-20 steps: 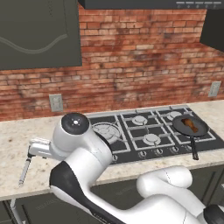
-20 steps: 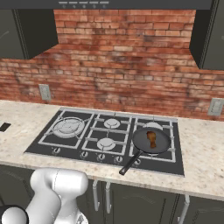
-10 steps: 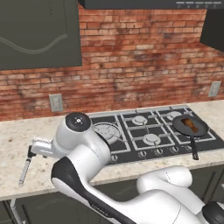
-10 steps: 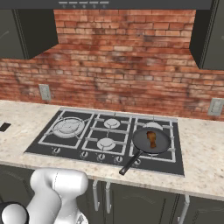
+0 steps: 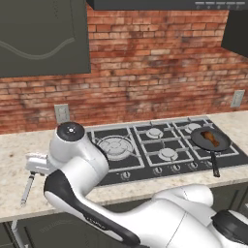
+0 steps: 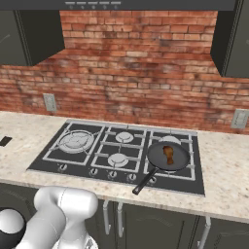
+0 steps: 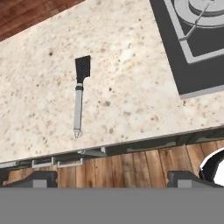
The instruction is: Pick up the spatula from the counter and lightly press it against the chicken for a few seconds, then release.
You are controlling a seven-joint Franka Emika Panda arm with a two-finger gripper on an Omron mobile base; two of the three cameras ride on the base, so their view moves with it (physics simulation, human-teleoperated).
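Pincer (image 7: 113, 179) is seen with jaws spread wide and nothing held between them. The two dark fingertips (image 7: 38, 178) are framed at the bottom of the hand view, over the cabinet fronts (image 7: 65, 162) and wooden floor (image 7: 131, 166), short of the desk edge.

Spatula (image 7: 79, 97) is untouched. It is laid flat on the speckled desk (image 7: 131, 87), well left of the cooktop (image 7: 199, 48). The dark blade is pointed toward the wall and the grey handle toward the front edge, with the handle tip close to that edge. No contact between pincer and spatula is seen; a clear gap is left.

In the left base view the spatula (image 5: 27, 189) handle is visible on the desk (image 5: 12, 150); the blade end is hidden behind the arm (image 5: 77, 160), which is folded low over the left part of the desk.

Chicken (image 6: 168, 154) is located in the black frying pan (image 6: 168, 163) on the right side of the cooktop (image 6: 97, 151), with the pan handle pointed toward the desk front. The same frying pan (image 5: 215, 144) and chicken (image 5: 209, 136) are seen at the far right of the cooktop (image 5: 145, 145), well apart from the spatula.
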